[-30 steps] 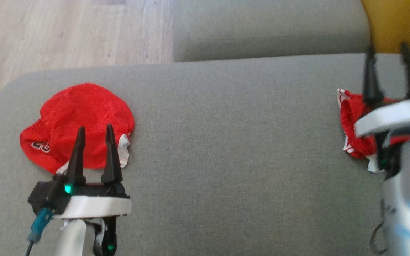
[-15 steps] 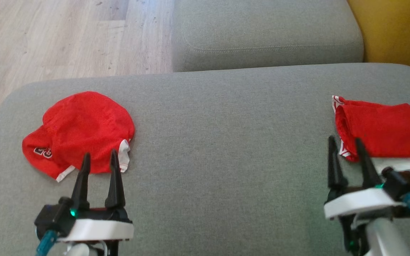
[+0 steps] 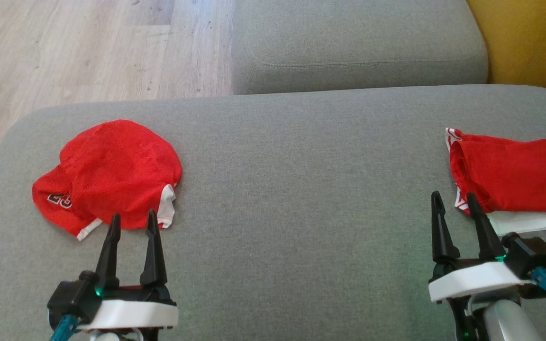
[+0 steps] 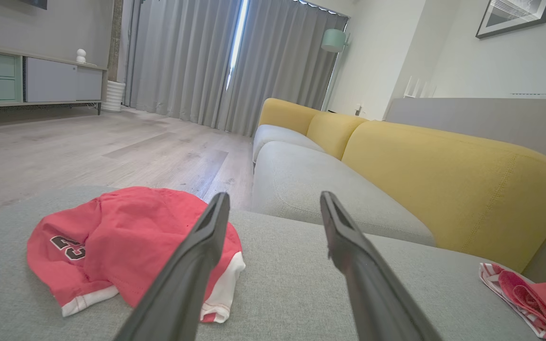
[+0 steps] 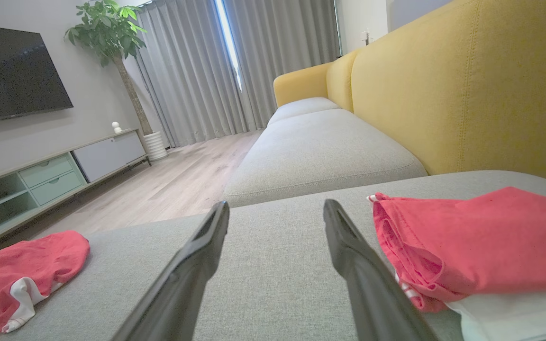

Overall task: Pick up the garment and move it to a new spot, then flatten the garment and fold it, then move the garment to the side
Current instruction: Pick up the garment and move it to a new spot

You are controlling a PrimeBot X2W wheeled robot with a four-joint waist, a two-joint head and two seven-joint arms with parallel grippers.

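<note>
Head view showed the crumpled garment (image 3: pixel 112 175) on the cushion (image 3: pixel 301 189), just beyond the left gripper (image 3: pixel 133 214); that and the right gripper (image 3: pixel 453 194) stood spread, empty. A shallow pinch might lift one layer only, letting it slip.

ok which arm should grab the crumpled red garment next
Left. The left tool is open, with its tips right at the near edge of the crumpled red garment. The right tool sits far off beside the folded pile.
</note>
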